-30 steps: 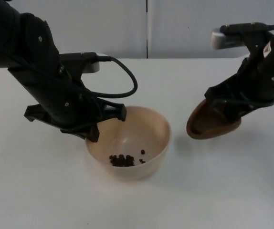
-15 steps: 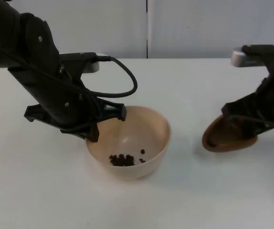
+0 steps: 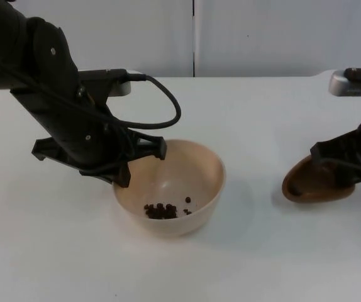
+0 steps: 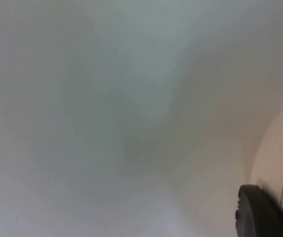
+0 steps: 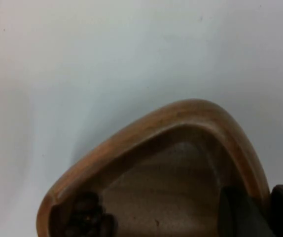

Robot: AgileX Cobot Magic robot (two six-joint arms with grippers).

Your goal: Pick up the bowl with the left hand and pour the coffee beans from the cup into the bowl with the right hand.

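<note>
Left arm: black, entering from the upper left of the top view, reaching down and forward over the table. Left gripper sits at the near-left rim of the bowl, one finger hanging inside the rim and the other outside it, pinching the wall between them. In the left wrist view a black fingertip lies against the pale curved wall of the bowl, with the white table beyond.

Bowl: cream-coloured, round, upright, mid-table. A small heap of dark coffee beans lies on its floor, with a couple of loose ones just beside the heap. The left arm covers the bowl's left rim; the rest of the rim is open to view.

Partition wall: grey, behind the table's far edge, with a dark vertical seam near the middle.

Cup: brown, wooden, tilted with its mouth turned toward the left, well apart from the bowl on the right. In the right wrist view the cup shows a thick rim and a few dark beans in its hollow.

Right gripper: clamped on the cup's rim, one finger inside the hollow and one outside. The right arm rises from it toward the upper right.
</note>
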